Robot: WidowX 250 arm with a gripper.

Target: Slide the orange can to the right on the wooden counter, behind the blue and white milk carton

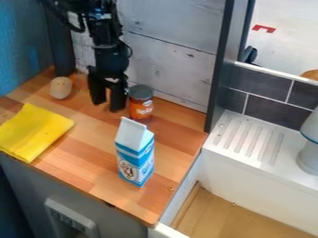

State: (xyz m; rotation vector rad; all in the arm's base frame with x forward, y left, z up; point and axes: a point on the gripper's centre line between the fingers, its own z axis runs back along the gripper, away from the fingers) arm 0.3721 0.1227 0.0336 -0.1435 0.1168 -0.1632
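The black gripper (107, 103) hangs low over the back of the wooden counter, its two fingers apart with nothing between them. Just right of its right finger stands an orange jar with a dark lid (141, 102), upright; whether they touch I cannot tell. Left of the gripper, a pale, egg-like object (61, 88) sits near the back wall. A blue and white milk carton (135, 152) stands upright closer to the front, and a folded yellow cloth (34, 132) lies at the left.
The wooden counter (98, 172) ends at a white sink basin (248, 183) on the right, with a ribbed ledge. A white and blue object (309, 151) stands at the right edge. A dark upright post (218, 69) and a whitish plank wall (171, 51) bound the back.
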